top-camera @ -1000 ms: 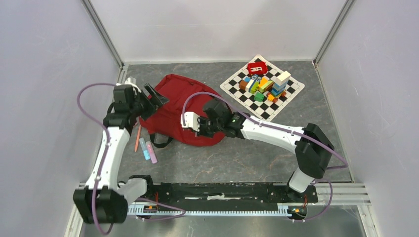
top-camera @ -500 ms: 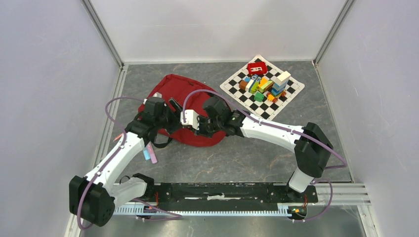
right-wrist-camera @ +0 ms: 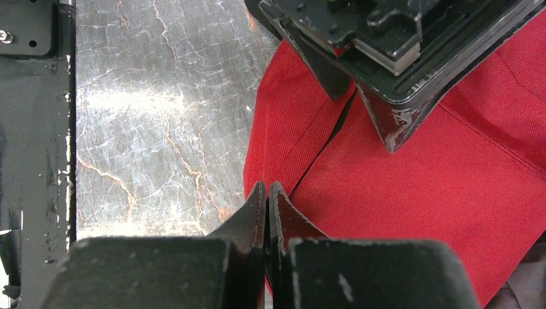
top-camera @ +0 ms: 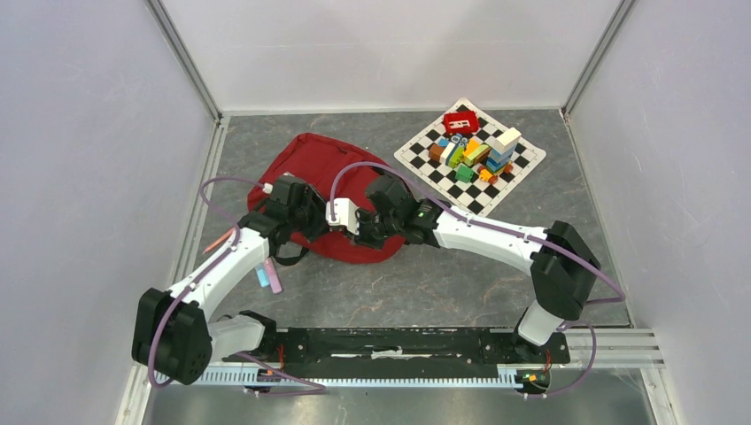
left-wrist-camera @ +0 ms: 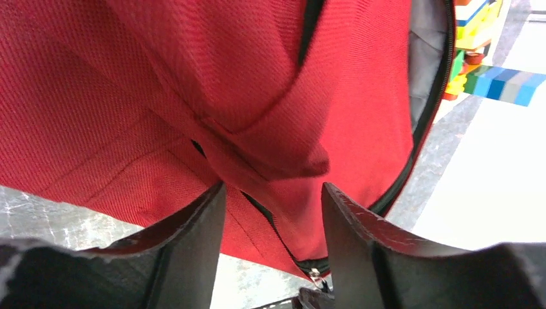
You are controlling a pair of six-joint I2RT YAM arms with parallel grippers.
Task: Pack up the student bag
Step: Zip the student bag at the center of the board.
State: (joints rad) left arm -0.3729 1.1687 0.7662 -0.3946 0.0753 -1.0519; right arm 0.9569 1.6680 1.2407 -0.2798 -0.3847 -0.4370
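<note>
Grey table (top-camera: pixel 443 283), arms bent, left claw (left-wrist-camera: pixel 273 193) facing right claw (right-wrist-camera: pixel 267 190) atop student bag (top-camera: pixel 310 159)

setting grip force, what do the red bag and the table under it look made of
Student bag: matte woven fabric, its ribbed weave and stitched seams show; probably synthetic. Table: hard, glossy grey surface with marble-like veins and glare; stone or printed laminate, unclear.

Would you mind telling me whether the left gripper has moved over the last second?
Yes. The left gripper has swung right across the student bag, nearer the checkered mat.
</note>
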